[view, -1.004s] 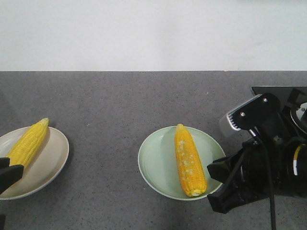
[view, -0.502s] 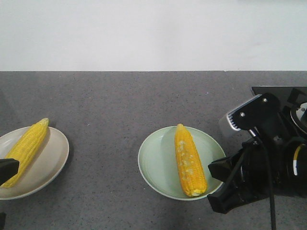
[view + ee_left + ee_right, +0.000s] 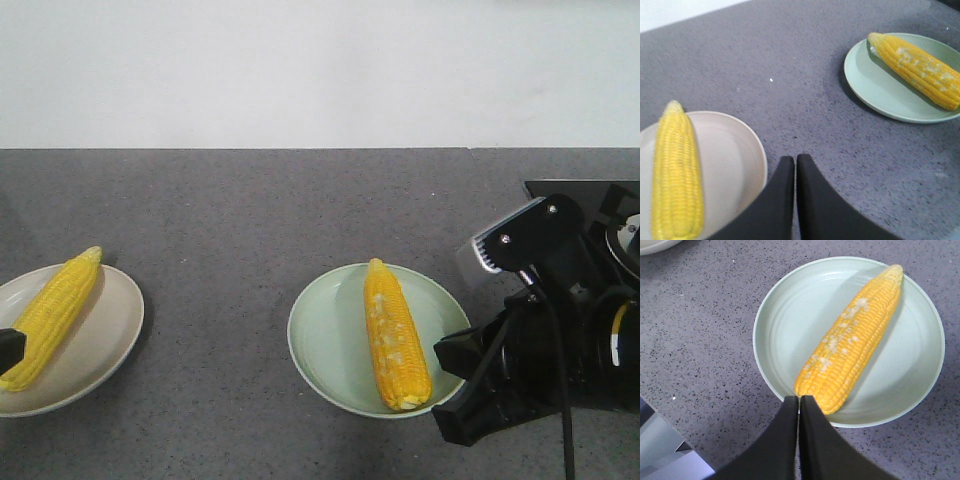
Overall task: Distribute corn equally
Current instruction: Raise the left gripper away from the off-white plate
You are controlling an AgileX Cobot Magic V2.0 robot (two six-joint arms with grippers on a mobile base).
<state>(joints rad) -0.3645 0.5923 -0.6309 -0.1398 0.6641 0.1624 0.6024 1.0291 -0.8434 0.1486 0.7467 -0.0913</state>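
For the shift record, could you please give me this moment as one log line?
white plate: one corn | green plate: one corn | left pincer: shut, empty | right pincer: shut, empty

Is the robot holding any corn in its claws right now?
No. Both the left gripper and the right gripper are shut with nothing between the fingers. One corn cob lies on the cream plate, one on the green plate.

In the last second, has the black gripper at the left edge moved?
Yes. The left gripper has moved outward above the beige plate, uncovering more corn cob.
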